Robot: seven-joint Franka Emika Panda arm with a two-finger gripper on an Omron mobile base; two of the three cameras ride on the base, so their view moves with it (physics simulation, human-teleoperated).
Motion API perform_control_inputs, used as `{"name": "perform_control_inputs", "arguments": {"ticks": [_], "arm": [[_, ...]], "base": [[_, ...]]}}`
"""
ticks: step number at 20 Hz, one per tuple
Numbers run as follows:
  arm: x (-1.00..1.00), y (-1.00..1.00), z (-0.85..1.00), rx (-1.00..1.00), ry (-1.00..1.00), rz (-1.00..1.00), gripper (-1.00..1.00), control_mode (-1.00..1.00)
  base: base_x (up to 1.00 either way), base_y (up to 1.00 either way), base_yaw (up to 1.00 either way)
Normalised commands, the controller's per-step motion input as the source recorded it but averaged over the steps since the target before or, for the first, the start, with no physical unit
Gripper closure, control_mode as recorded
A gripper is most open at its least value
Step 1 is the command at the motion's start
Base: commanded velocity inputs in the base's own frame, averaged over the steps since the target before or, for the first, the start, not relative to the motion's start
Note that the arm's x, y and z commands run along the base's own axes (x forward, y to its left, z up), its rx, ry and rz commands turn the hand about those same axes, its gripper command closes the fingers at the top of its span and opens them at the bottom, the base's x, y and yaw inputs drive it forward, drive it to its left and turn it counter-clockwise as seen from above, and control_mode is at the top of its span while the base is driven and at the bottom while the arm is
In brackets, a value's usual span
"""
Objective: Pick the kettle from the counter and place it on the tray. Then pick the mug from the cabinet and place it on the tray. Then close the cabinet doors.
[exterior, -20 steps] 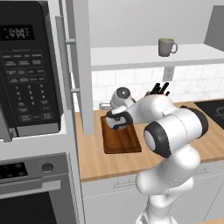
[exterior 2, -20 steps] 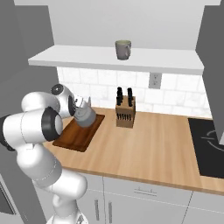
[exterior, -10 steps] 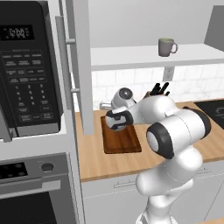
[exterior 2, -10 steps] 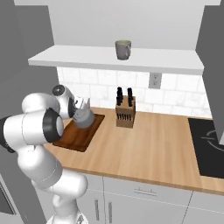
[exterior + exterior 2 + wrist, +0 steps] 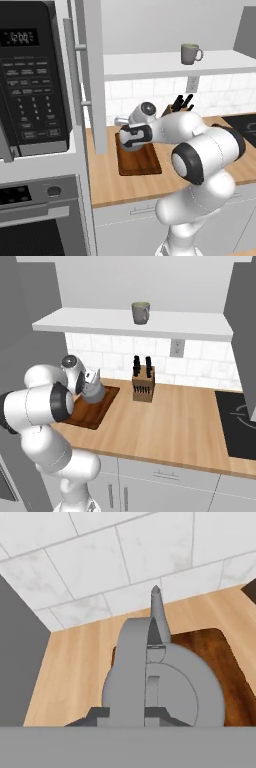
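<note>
The grey kettle hangs tilted over the far part of the dark brown tray, spout up toward the tiled wall. My gripper is shut on its arched handle. In the hand view the kettle lies right below the gripper, its handle running between the fingers, with the tray under it. I cannot tell whether the kettle touches the tray. The greyish-green mug stands on the shelf of the open cabinet.
An open cabinet door hangs left of the tray, beside the microwave. A knife block stands on the counter right of the tray. A black cooktop lies at the far right.
The gripper has carried the kettle a little way over the tray. The mug has not moved.
</note>
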Motion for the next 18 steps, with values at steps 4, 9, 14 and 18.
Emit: {"name": "perform_control_inputs", "arguments": {"ticks": [4, 9, 14, 18], "arm": [[-0.17, 0.0, 0.1, 0.04, 0.0, 0.01, 1.0, -1.0], [-0.19, 0.0, 0.11, 0.04, 0.0, 0.01, 1.0, -1.0], [-0.09, 0.0, 0.04, 0.0, -0.03, 0.0, 1.0, -1.0], [0.07, 0.0, 0.01, 0.0, -0.03, 0.0, 1.0, -1.0]], "base": [[0.0, 0.0, 0.0], [0.0, 0.0, 0.0], [0.0, 0.0, 0.0], [0.0, 0.0, 0.0]]}}
